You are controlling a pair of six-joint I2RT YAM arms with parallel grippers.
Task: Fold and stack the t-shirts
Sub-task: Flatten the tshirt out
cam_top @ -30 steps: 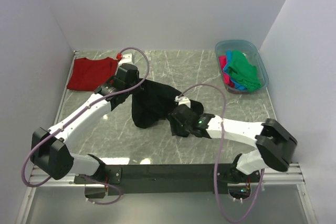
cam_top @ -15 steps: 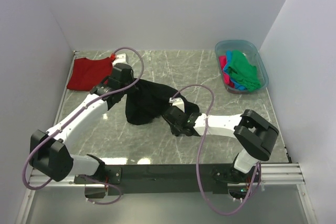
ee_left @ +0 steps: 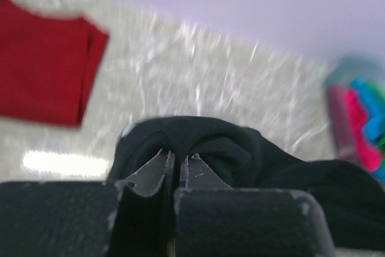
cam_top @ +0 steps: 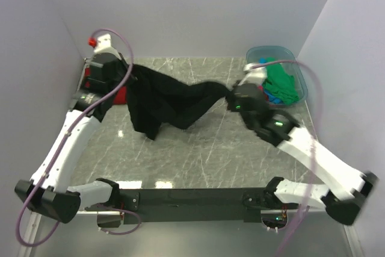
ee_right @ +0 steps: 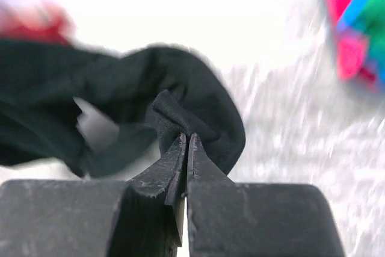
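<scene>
Black shirt (cam_top: 171, 103) hung stretched left to right over the table (cam_top: 210, 148).
My left gripper (ee_left: 176, 159) was clamped on one end at the far left, above the red shirt (ee_left: 42, 82); my right gripper (ee_right: 185, 139) pinched the other end beside the blue tub (cam_top: 271, 49) at the far right, where green, pink and blue shirts (cam_top: 280, 81) lay piled.

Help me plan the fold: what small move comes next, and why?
Probably draw both hands apart: the black t-shirt hangs bunched and sagging between the left hand and right hand, each shut on it; stretching should flatten it.
</scene>
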